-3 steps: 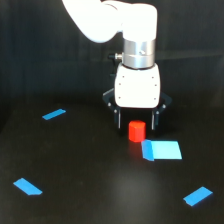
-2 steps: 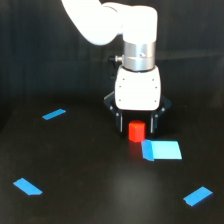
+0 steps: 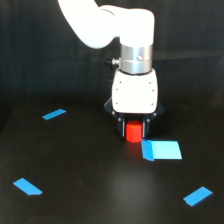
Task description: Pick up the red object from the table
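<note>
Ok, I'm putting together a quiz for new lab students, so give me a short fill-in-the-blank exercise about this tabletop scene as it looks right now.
1. The small cylinder between the fingers of the gripper is ____ in color.
2. The flat block lying on the exterior view's right of the cylinder is ____.
3. Besides that block, the number of thin blue strips visible on the table is ____.
4. The surface of the table is ____ in color.

Missing words: red; blue; three; black
</note>
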Motion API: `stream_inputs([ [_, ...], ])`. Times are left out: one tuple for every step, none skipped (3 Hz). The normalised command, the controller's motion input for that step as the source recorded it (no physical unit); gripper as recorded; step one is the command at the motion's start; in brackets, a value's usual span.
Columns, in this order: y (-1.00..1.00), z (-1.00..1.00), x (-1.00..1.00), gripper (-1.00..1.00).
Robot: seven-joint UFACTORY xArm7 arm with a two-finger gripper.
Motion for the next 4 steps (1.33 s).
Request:
stream_inputs([
  [-0.21, 0.14, -0.13, -0.99],
  [-0.21, 0.40, -0.23, -0.98],
  [-0.21, 0.42, -0.27, -1.00],
  [-0.23, 0.65, -0.20, -1.00],
])
